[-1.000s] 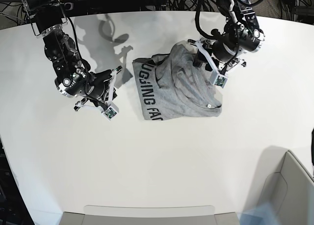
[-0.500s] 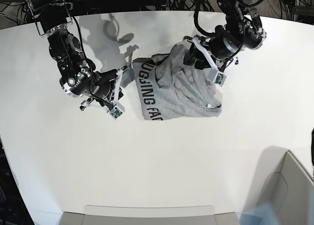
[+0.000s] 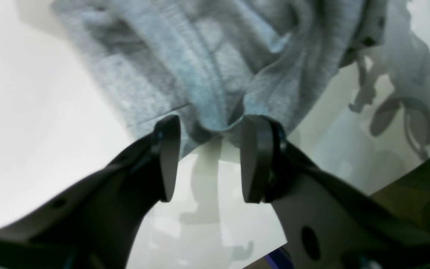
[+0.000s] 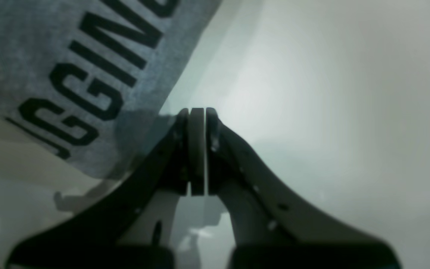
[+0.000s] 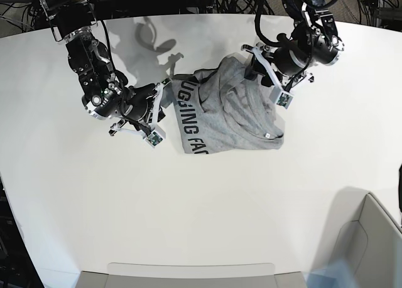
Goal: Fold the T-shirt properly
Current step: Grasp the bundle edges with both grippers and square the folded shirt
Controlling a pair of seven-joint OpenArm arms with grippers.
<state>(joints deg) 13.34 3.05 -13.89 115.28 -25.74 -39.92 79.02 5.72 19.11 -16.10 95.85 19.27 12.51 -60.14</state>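
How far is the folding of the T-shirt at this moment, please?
Early stage. The T-shirt is a bunched heap on the table, lettering showing along one edge; no neat fold shows. The left gripper is open above a cloth ridge. The right gripper is shut and empty beside the lettered edge. All folding remains.

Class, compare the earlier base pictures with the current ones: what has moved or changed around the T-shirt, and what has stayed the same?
The right gripper has moved slightly closer to the T-shirt's lettered edge, jaws shut, holding nothing. The left gripper has shifted slightly above the raised top of the shirt; its jaws now stand open, with bunched fabric well below its fingertips. The shirt stays crumpled in the same spot.
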